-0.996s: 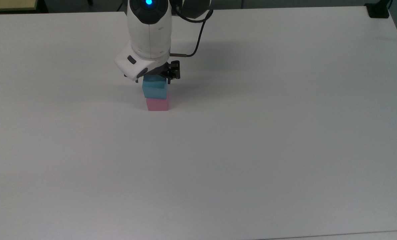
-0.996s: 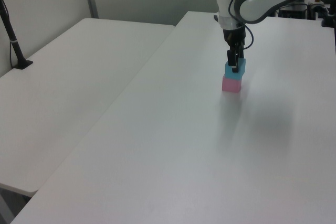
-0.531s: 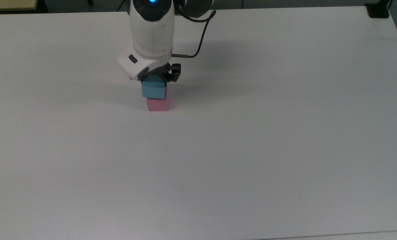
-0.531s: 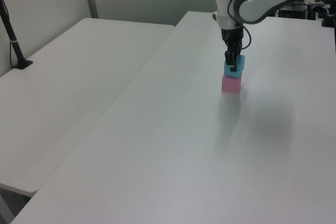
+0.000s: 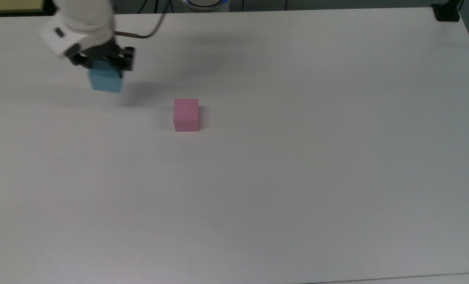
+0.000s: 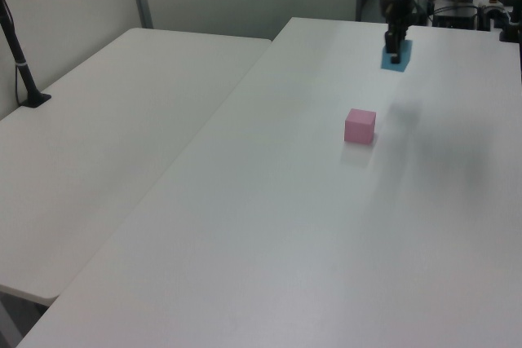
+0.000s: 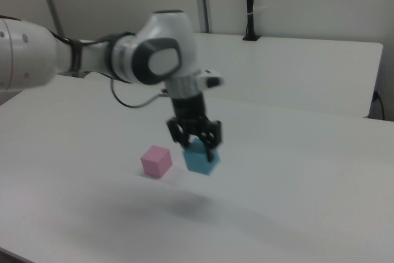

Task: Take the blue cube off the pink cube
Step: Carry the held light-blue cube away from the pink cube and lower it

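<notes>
The pink cube (image 5: 186,114) sits alone on the white table (image 5: 297,157), also seen as the pink cube (image 6: 360,125) and the pink cube (image 7: 156,161). My gripper (image 5: 103,70) is shut on the blue cube (image 5: 106,82) and holds it in the air, well off to the top view's left of the pink cube. In the left view the blue cube (image 6: 396,56) hangs beyond the pink one, under the gripper (image 6: 395,50). In the right view the gripper (image 7: 197,144) holds the blue cube (image 7: 201,157) just to the right view's right of the pink cube.
A second white table (image 6: 106,136) adjoins on the left view's left, with a black pole (image 6: 18,55) clamped at its edge. A black clamp (image 5: 446,12) sits at the top view's far right corner. Equipment (image 6: 469,6) stands behind the table.
The blue cube has come off the pink cube. My gripper carried it up and far to the top view's left; the pink cube stayed in place.
</notes>
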### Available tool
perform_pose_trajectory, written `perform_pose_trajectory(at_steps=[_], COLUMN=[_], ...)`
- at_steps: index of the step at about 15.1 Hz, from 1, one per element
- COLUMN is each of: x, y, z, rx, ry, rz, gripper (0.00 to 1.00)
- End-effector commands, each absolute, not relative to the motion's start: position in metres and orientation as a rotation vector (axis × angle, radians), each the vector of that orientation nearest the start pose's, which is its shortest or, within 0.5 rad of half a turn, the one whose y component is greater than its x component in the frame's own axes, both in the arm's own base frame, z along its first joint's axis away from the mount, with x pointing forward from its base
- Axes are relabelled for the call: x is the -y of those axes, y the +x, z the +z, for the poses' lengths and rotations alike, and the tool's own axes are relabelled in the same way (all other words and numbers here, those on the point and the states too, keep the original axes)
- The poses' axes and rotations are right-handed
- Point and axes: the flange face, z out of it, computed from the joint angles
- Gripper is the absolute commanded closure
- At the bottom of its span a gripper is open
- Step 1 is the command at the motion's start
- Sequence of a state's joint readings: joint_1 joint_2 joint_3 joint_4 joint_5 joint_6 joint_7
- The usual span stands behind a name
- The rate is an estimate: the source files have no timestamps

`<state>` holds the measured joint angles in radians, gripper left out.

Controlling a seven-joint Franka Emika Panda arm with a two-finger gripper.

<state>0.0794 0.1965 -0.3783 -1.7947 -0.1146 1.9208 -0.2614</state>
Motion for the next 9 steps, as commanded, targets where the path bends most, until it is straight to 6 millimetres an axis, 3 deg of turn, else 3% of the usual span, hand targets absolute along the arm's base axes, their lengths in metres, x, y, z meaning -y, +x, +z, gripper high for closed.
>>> perform_pose_trajectory(at_steps=[1,4,7,9], x=[0.251,0.290,0.303,0.307], y=[0.559,0.539,0.539,0.538], z=[0.418,0.378,0.339,0.323], rx=[0.178,0.310,0.340,0.339], ry=[-3.324,-3.339,-3.378,-3.377], rz=[0.187,0.223,0.231,0.276], gripper=[0.47,0.46,0.41,0.34])
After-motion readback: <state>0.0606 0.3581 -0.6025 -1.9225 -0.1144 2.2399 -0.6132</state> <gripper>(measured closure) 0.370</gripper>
